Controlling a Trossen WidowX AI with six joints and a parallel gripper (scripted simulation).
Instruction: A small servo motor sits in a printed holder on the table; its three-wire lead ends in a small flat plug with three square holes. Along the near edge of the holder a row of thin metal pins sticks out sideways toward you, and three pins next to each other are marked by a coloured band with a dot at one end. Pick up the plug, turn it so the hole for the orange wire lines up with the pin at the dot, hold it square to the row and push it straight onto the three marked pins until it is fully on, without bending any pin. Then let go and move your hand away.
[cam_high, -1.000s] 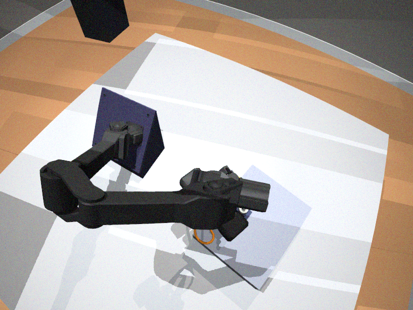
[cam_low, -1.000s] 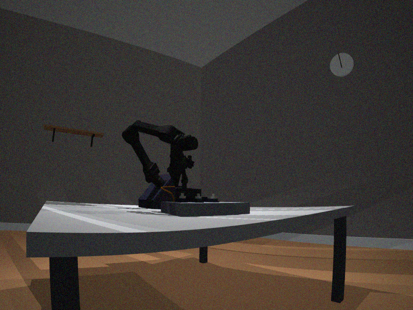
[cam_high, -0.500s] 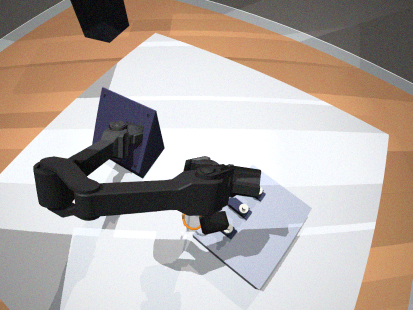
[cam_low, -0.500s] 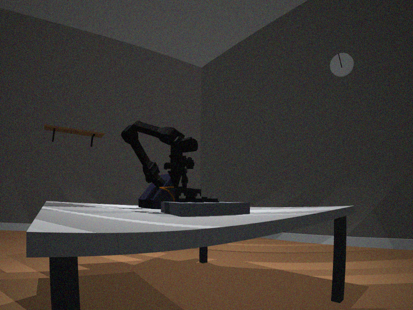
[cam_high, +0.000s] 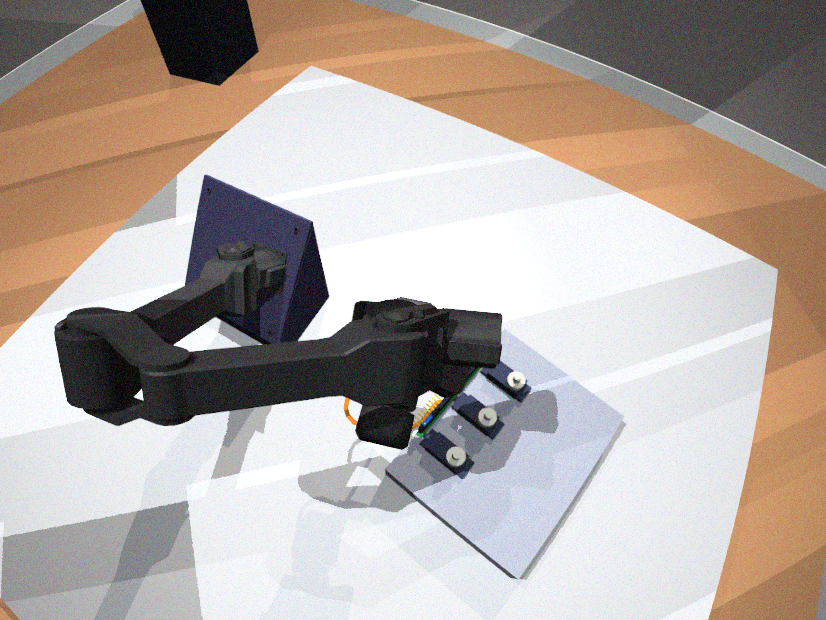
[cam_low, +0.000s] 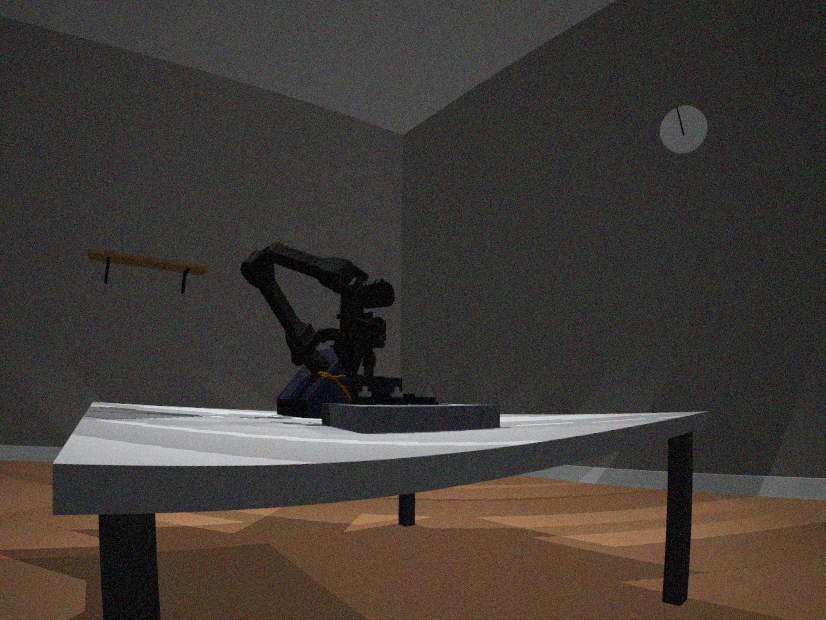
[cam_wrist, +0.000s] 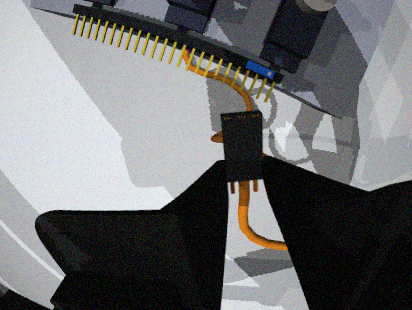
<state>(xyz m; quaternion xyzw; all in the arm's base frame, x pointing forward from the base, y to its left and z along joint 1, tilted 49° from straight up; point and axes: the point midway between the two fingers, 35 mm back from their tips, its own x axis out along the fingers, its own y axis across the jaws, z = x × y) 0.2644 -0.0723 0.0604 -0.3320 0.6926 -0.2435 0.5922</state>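
Fingers, slightly parted, gripping black plug. Orange lead, looped behind plug toward pins. Servos, three, on pale holder, behind pins.

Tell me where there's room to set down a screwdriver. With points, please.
Probably the white table (cam_high: 600, 220) beyond the holder, toward its far edge, or the holder's bare half (cam_high: 533, 507) outside the servos. It's crowded between the pin row (cam_wrist: 165, 50) and the hand (cam_wrist: 243, 166).

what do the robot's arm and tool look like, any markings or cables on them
The arm is matte black, with slab-like links and rounded joints. The tool has two black fingers, broad and angular, tapering inward. No markings or cables of its own are discernible.
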